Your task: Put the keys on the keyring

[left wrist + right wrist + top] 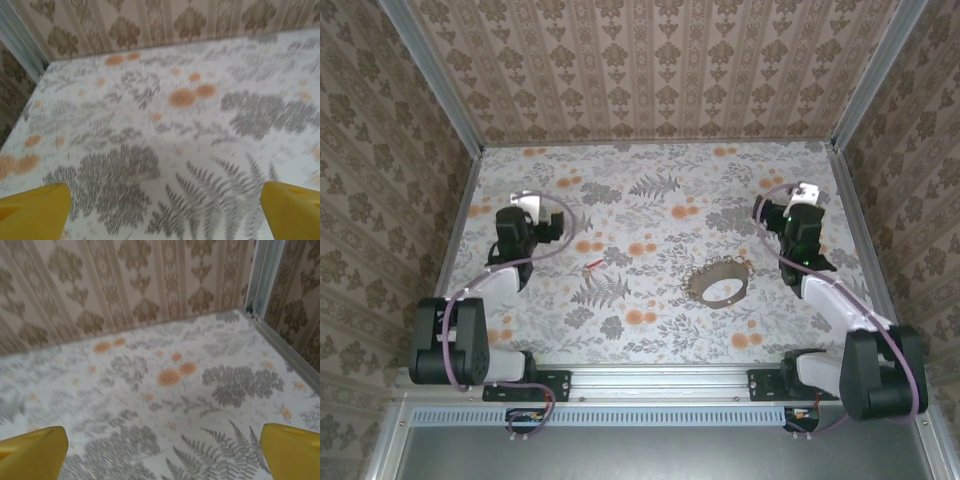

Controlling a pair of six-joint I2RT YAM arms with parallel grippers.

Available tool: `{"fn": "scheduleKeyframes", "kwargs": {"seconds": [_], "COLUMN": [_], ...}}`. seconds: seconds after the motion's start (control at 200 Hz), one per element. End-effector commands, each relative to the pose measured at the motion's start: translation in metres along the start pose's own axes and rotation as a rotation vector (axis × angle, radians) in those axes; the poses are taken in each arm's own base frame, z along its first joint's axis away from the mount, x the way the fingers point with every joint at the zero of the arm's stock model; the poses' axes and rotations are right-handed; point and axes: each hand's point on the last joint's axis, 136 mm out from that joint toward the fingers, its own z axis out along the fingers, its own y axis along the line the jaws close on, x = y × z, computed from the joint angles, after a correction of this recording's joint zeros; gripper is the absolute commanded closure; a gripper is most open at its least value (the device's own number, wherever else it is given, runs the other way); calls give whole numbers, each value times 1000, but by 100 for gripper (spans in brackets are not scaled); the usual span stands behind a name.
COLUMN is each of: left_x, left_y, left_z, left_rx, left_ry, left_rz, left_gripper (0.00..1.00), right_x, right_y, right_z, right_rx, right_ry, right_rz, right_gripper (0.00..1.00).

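1. Fingers (32,212) of the left gripper (160,217) are standing wide apart over the floral table (650,195); the right gripper (160,457) is gaping equally, holding nothing.
2. Lying flat near the table's middle is the red key (592,266), with the keyring (716,299) resting well apart to its right (between the two arms).
3. Being so thin, the red key is likely risking a skid or flick away under closing pads.
4. No readable writing is showing.

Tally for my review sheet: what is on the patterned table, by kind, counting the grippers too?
Red-headed key: 1
Keyring, a large hoop with a jagged fringe: 1
Grippers, both open and holding nothing: 2 (left gripper, right gripper)
Total: 4
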Motion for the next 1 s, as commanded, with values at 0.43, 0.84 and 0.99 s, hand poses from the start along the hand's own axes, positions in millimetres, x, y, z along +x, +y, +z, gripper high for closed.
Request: {"fn": "scheduleKeyframes", "kwargs": {"seconds": [0.43,0.84,0.99], "left_x": [-10,3,-4], "left_y": [-200,-231,-208], "left_z": [-52,-62,-62], "left_rx": [381,387,333], "left_ry": [297,318,312], "left_rz": [-17,-59,-113], "left_gripper": [1,0,0], "right_x": [117,196,210], "right_y": [36,104,110], "right_z": [-78,-106,-111], "right_rx": [-187,-296,-282], "right_ry": [719,909,946], "right_rz": [262,183,161], "right_gripper": [27,40,42]}}
